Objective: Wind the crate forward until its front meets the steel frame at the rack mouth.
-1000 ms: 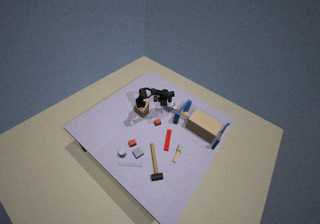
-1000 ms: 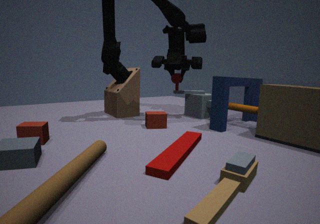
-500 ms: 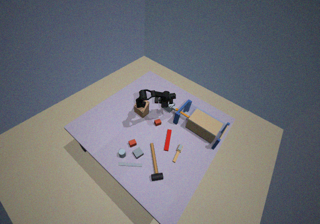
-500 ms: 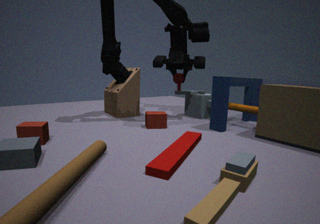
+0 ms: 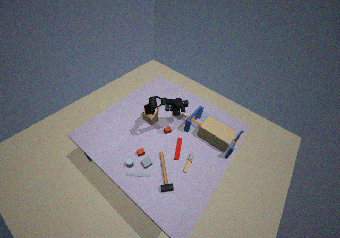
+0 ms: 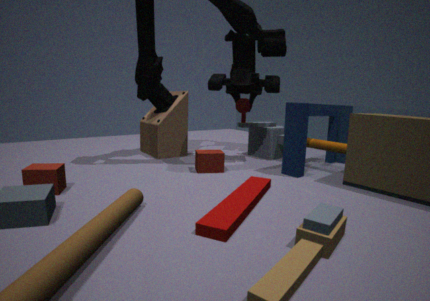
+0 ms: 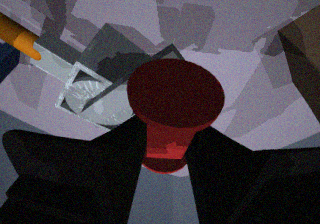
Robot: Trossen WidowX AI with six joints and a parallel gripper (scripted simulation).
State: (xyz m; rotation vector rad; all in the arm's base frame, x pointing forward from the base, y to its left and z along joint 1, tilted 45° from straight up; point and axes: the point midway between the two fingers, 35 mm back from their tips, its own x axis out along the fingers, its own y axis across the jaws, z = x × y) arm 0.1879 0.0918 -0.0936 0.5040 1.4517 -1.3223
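Observation:
My gripper is shut on the red knob of the winch handle. The handle's flat grey arm lies level over the top of the grey winch; the key in its hole is hidden. An orange strap runs from the winch through the blue steel frame to the tan crate. The crate looks flat, with a gap between its front and that frame.
A red block lies near the arm's wooden base. A red bar, a mallet, a brush-like tool and several small blocks lie farther off. A second blue frame stands behind the crate.

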